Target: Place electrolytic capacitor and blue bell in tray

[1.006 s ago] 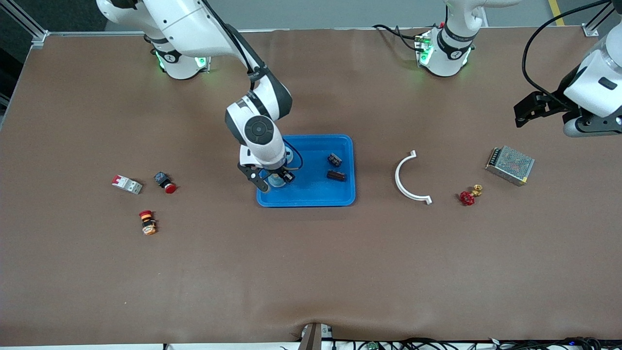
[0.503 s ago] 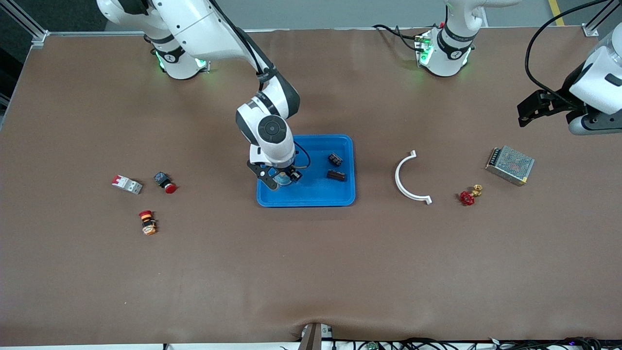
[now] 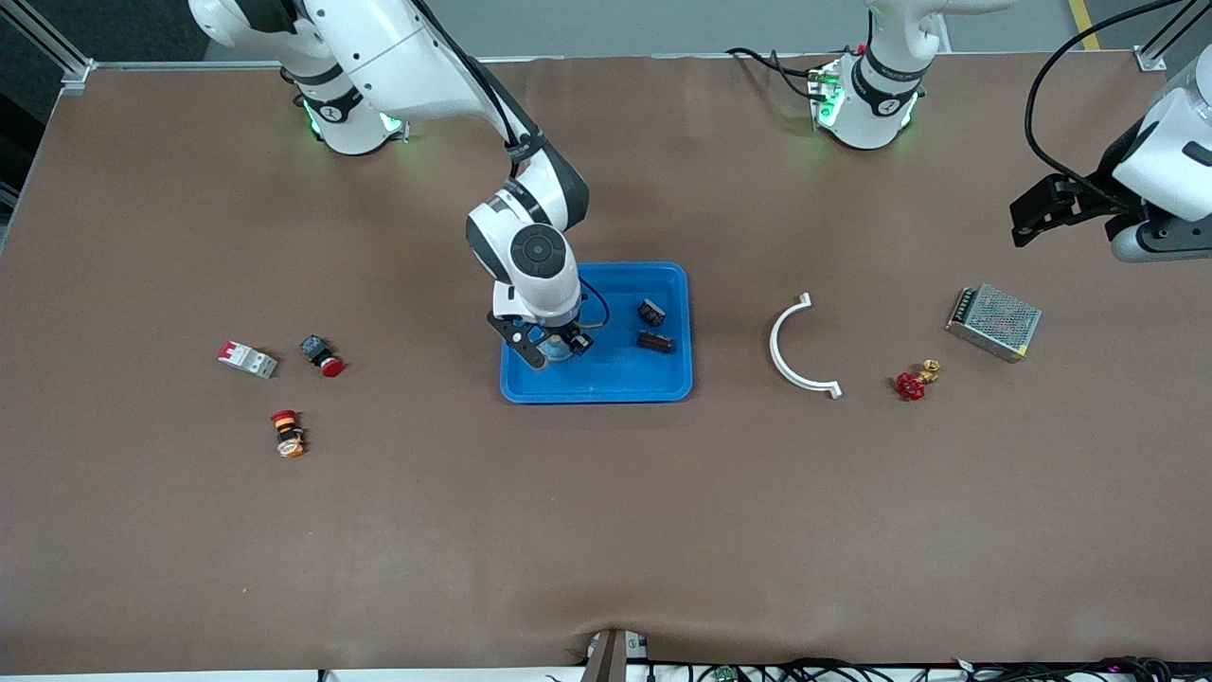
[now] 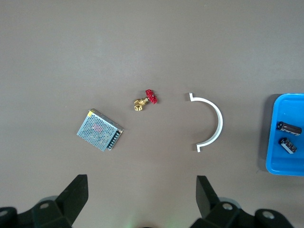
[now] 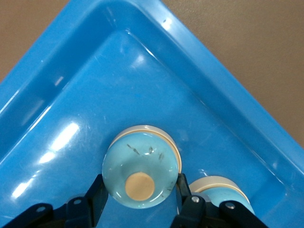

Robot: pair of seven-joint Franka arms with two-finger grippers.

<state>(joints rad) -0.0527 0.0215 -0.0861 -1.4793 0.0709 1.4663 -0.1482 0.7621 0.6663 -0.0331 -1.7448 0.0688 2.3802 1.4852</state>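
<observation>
With the blue bell [image 5: 141,173] clamped in the right gripper [image 3: 549,349] low over the blue tray [image 3: 615,384], near the tray's corner, a gentle release is advised, while the left gripper [image 4: 142,199] waits wide open.

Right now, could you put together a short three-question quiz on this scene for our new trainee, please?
1. True or false: the right gripper is shut on the light-blue cylinder over the tray.
2. Which lies nearer the front camera: (a) the white curved bracket or (b) the metal mesh box?
3. Fill in: the left gripper waits with jaws ____ above the left arm's end of the table.

Key: 1 true; 2 a; 3 open.
</observation>
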